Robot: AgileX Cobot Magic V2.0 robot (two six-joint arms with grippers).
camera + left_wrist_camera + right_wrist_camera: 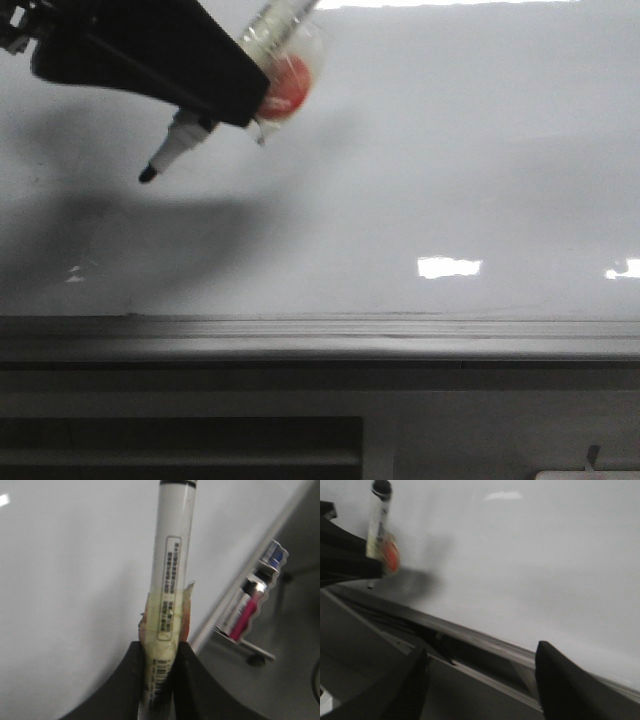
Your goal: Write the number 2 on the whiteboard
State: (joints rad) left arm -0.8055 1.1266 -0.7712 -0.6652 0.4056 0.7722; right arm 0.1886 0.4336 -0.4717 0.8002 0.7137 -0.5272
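The whiteboard (pixel 430 170) fills the front view, glossy white-grey, with a grey ledge (pixel 320 338) along its lower edge. No number 2 shows on it. My left gripper (pixel 215 105) is at the upper left, shut on a white marker pen (pixel 180 145) wrapped in tape; its black tip (pixel 147 175) sits at or just off the board. In the left wrist view the pen (pixel 172 580) stands clamped between the black fingers (pixel 127 680). My right gripper (pixel 477 667) is open and empty, below the ledge (pixel 485 642); it does not show in the front view.
Spare markers (pixel 250 605) with blue and pink parts hang in a holder to the side of the board. A dark slot (pixel 180 440) lies under the ledge. The left arm and pen (pixel 380 525) show at the edge of the right wrist view.
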